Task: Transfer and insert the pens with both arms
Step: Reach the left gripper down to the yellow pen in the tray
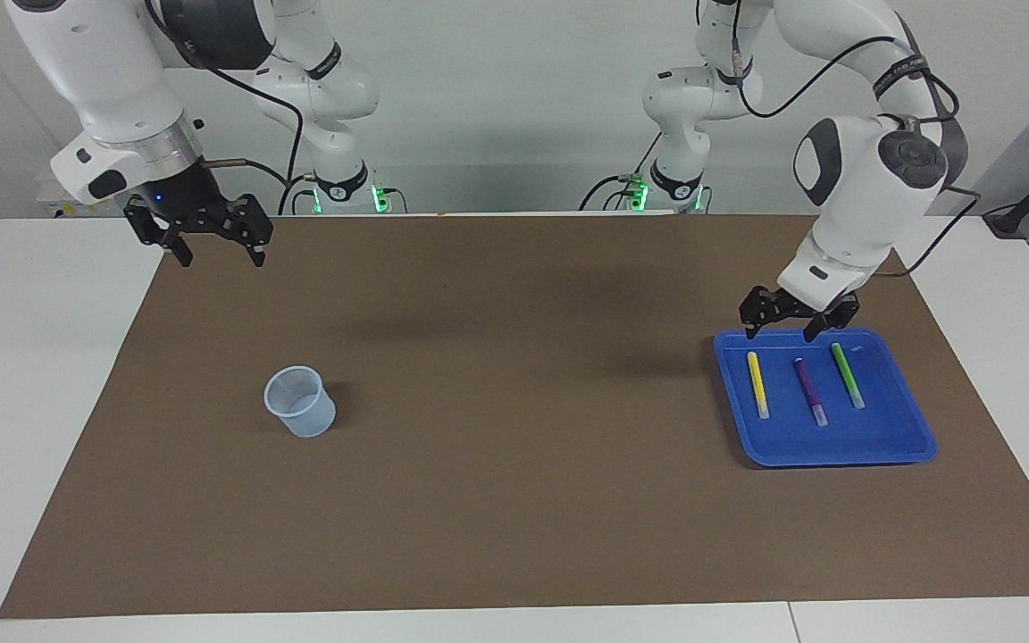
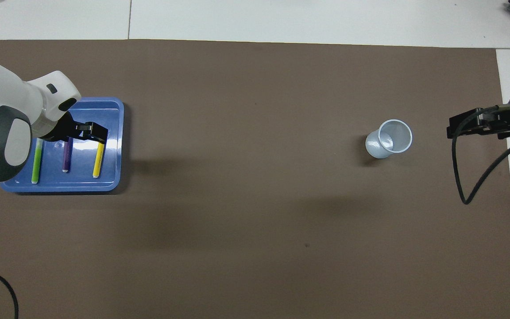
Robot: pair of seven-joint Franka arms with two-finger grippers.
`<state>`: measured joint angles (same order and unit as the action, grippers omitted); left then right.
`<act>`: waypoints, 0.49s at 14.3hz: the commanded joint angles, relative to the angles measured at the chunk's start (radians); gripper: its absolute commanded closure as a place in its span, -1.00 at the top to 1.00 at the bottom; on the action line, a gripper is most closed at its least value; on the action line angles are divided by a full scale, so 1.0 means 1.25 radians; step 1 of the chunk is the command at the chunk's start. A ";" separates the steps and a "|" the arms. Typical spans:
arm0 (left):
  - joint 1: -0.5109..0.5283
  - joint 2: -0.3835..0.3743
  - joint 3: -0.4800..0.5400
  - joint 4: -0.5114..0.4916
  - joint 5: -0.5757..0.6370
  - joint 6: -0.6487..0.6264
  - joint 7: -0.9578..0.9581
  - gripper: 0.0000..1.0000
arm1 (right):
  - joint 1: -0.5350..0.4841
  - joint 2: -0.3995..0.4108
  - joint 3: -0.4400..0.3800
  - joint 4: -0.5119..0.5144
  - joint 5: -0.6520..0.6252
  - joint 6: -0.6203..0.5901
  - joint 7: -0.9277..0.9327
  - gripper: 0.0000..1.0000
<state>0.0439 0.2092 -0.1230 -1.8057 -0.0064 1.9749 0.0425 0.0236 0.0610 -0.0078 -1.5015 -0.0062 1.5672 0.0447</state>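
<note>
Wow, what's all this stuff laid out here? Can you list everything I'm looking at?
yellow pen: one, yellow with a pale end, lying in the tray, toward the table's middle.
purple pen: one, purple, lying in the tray between the other two.
green pen: one, bright green, lying in the tray, toward the left arm's end of the table.
tray: one, blue, on the mat at the left arm's end.
cup: one, translucent pale blue, upright on the mat toward the right arm's end.
mat: one, brown, covering most of the white table.
left gripper: black, open, over the tray.
right gripper: black, open, waiting over the mat toward the right arm's end.
</note>
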 commanded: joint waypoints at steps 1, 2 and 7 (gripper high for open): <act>0.042 0.117 -0.002 0.086 -0.012 0.014 0.036 0.95 | -0.008 -0.021 0.003 -0.022 0.021 -0.006 -0.011 1.00; 0.043 0.140 -0.002 0.099 -0.012 0.021 0.057 0.94 | -0.008 -0.021 0.003 -0.021 0.021 -0.006 -0.010 1.00; 0.037 0.148 -0.001 0.045 -0.022 0.064 0.053 0.67 | -0.008 -0.021 0.003 -0.021 0.021 -0.006 -0.010 1.00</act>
<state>0.0954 0.4002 -0.1297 -1.7204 -0.0209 2.0357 0.1011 0.0236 0.0610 -0.0078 -1.5015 -0.0062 1.5672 0.0447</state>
